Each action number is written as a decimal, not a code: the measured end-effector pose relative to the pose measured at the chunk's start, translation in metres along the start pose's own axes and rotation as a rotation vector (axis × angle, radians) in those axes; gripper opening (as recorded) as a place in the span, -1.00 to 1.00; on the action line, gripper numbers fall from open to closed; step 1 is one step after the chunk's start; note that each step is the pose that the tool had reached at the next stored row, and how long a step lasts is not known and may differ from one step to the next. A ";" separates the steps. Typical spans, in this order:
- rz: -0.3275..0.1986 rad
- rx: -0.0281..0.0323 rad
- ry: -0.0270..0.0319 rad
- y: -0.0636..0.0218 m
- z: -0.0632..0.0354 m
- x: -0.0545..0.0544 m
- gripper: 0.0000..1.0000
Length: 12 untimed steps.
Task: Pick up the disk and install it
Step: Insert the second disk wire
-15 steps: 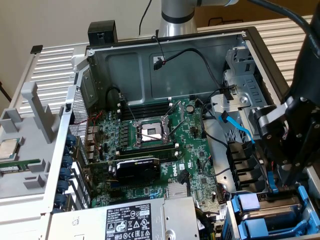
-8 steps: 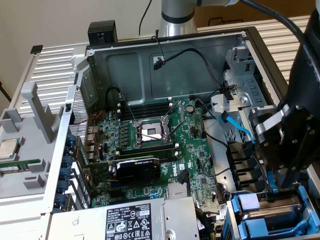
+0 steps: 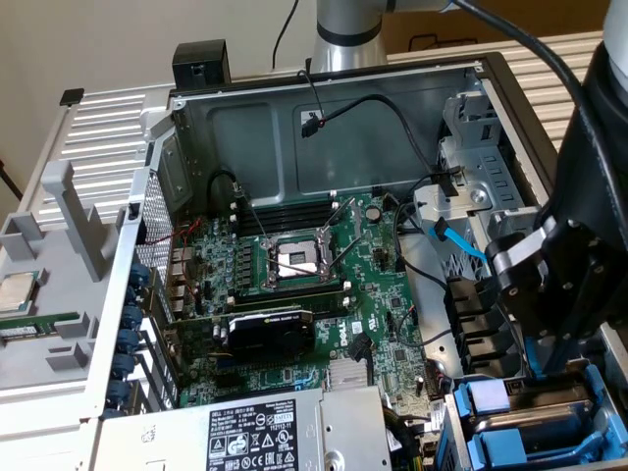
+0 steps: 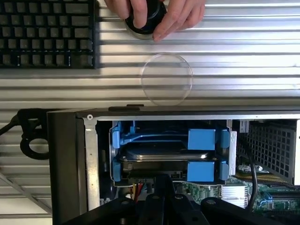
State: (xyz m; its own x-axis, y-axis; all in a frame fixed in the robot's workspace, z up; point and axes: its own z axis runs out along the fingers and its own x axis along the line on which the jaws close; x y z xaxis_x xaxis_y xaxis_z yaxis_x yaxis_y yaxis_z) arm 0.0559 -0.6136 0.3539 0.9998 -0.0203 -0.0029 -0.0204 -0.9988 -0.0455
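My claw (image 4: pixel 161 199) was clenched at the near edge of the disk (image 4: pixel 161 157), which sat just ahead of it in its blue carrier (image 4: pixel 201 139) inside the case's drive bay (image 4: pixel 91 159). I judged a straight, level push would seat it best. Beyond the case, a hand (image 4: pixel 159 14) rested on the table (image 4: pixel 234 65).

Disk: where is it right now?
The disk sits in its blue carrier in the case's drive bay, at the exterior view's lower right, directly under the gripper.
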 end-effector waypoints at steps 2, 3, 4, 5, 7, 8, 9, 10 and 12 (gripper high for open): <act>-0.001 0.0000 0.0000 0.0001 0.0028 0.000 -0.79; -0.001 -0.0002 -0.0001 0.0001 0.0035 0.000 -0.79; -0.001 -0.0004 -0.0001 0.0001 0.0039 0.000 -0.79; -0.002 -0.0004 -0.0001 0.0001 0.0041 0.000 -0.79; -0.002 0.0001 -0.0001 0.0002 0.0049 0.000 -0.79; -0.002 0.0001 -0.0001 0.0002 0.0057 0.000 -0.79; -0.003 0.0000 -0.0001 0.0002 0.0062 0.000 -0.79; -0.003 -0.0003 -0.0001 0.0002 0.0064 0.000 -0.79; -0.003 -0.0003 -0.0002 0.0003 0.0069 0.000 -0.79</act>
State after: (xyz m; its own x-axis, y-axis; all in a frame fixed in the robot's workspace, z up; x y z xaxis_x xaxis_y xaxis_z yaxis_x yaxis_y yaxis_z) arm 0.0558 -0.6136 0.3470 0.9998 -0.0174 -0.0029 -0.0175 -0.9988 -0.0452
